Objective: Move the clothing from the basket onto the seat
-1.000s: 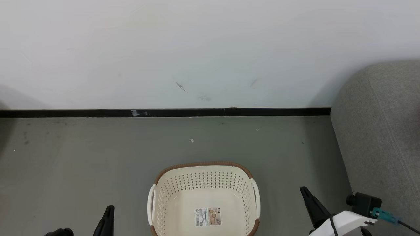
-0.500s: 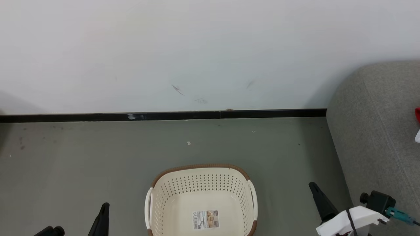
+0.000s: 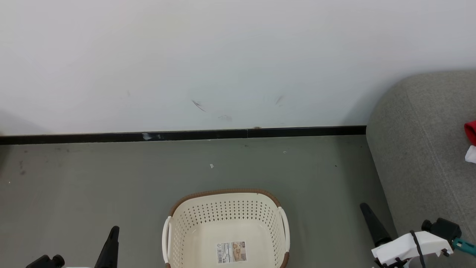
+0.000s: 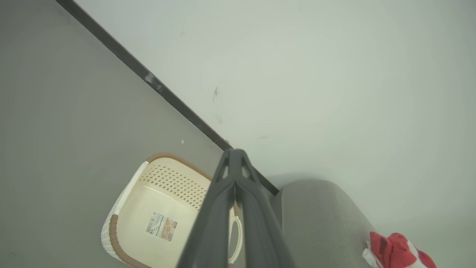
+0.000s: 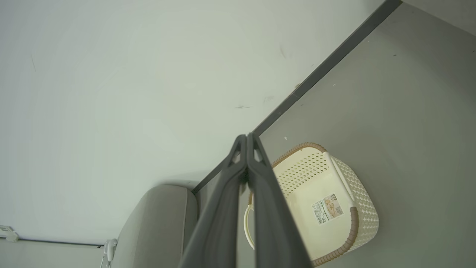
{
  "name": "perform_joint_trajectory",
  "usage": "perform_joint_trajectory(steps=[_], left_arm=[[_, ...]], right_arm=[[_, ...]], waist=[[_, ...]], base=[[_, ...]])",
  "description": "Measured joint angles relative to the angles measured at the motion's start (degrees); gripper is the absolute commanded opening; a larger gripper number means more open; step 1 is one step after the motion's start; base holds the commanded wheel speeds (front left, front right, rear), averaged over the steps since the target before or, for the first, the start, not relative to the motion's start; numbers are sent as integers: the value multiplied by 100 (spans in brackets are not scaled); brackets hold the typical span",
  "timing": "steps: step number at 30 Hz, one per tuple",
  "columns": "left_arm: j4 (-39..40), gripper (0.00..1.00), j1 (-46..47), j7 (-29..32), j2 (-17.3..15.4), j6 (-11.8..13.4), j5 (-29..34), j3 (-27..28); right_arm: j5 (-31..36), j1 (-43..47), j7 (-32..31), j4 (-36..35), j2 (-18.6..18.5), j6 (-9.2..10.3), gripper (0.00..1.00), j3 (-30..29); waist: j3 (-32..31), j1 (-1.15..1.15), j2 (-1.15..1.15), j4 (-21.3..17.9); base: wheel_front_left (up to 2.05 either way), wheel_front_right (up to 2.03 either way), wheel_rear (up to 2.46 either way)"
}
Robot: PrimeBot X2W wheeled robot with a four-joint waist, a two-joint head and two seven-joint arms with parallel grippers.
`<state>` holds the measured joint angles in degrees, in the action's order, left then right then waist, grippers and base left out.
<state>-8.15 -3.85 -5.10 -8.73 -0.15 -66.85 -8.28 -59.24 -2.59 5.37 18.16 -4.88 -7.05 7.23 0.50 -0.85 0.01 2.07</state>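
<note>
Your left gripper (image 4: 234, 153) and right gripper (image 3: 365, 208): both pressed together, empty. Clothing (image 3: 470, 138) on seat (image 3: 416, 149), right edge of head view, above right gripper.

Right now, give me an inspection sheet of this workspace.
Surface: grey floor, with the laundry basket standing on it.
Job's things: laundry basket upright, empty but for its paper label; red-and-white clothing lying on the grey sofa seat.
Clutter: one small white scrap on the floor.
Hands: left hand shut, empty; right hand shut, empty.
Cables: black cable across the right wrist housing.
Surroundings: white wall with scuff marks; black baseboard.
</note>
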Motion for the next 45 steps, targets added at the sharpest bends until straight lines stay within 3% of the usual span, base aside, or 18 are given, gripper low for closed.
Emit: perform_joint_trajectory(steps=[11, 17, 45], left_arm=[[-147, 0, 136, 193, 114, -110, -619, 213], [-233, 0, 230, 309, 160, -183, -956, 328], [-609, 0, 595, 840, 444, -583, -2560, 910]], right_arm=[[-811, -1, -187, -60, -3, 0, 0, -242], [-1241, -3, -283, -86, -3, 0, 0, -353], [-3355, -29, -715, -280, -4, 0, 0, -981]], waist=[[13, 55, 0, -48], [23, 72, 0, -73], [-28, 81, 0, -197]], base=[[0, 0, 0], [0, 0, 0], [0, 0, 0]])
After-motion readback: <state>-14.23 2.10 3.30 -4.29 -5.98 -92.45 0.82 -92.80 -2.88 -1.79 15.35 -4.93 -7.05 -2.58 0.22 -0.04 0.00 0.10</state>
